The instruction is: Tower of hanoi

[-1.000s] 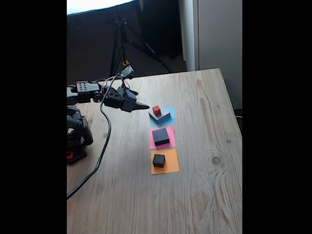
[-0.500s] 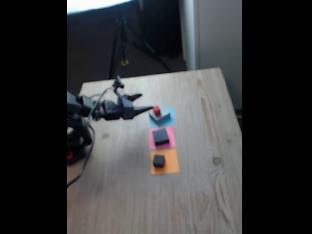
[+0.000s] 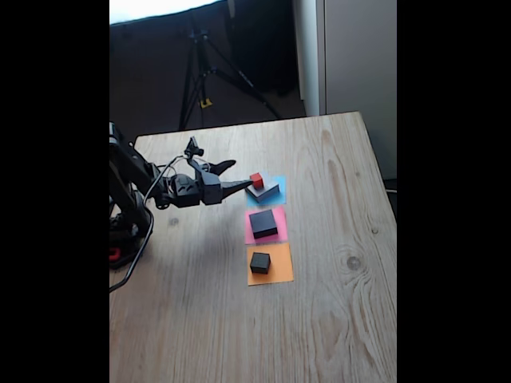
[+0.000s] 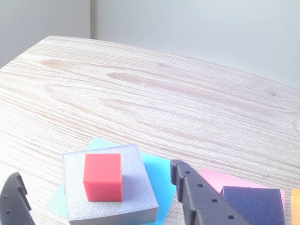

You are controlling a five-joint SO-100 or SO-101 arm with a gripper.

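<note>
Pincer (image 3: 236,175) jaws apart, nothing held. Red cube (image 4: 103,176) on grey block (image 4: 136,194) sits just ahead, between the fingertips (image 4: 180,171). Black block (image 4: 253,206) off to its right in the wrist view.

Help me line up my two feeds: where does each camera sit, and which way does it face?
Fixed view: above the table's near end, looking down at the arm, open gripper and three paper squares.
Wrist view: rides behind the fingers, looking forward and down across the table.
Shared: red cube on grey block, blue square.
</note>
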